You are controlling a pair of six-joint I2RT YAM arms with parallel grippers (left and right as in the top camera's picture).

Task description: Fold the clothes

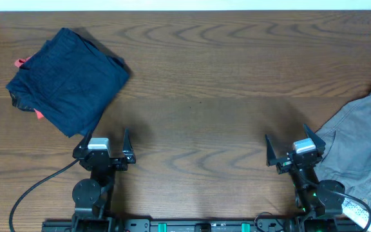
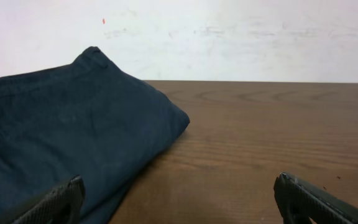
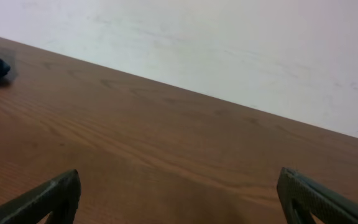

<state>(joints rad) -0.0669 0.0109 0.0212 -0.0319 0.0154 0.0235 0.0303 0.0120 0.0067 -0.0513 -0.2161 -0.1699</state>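
1. Wood table [image 1: 205, 77], pale wall behind.
2. The shorts [image 1: 366, 142] sit bunched at the right edge, just beside the right gripper [image 1: 291, 145].
3. The left gripper [image 1: 104, 145] and the right one are both spread wide, empty.
4. Probably soft, floppy cotton; I'd pinch the nearest edge, though it's hard to tell which that is.

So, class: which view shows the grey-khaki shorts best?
The overhead view: only there do the shorts appear, crumpled at the right side of the table and cut off by the frame. The left wrist view shows the navy garment instead; the right wrist view, mostly table. Neither shows the shorts.
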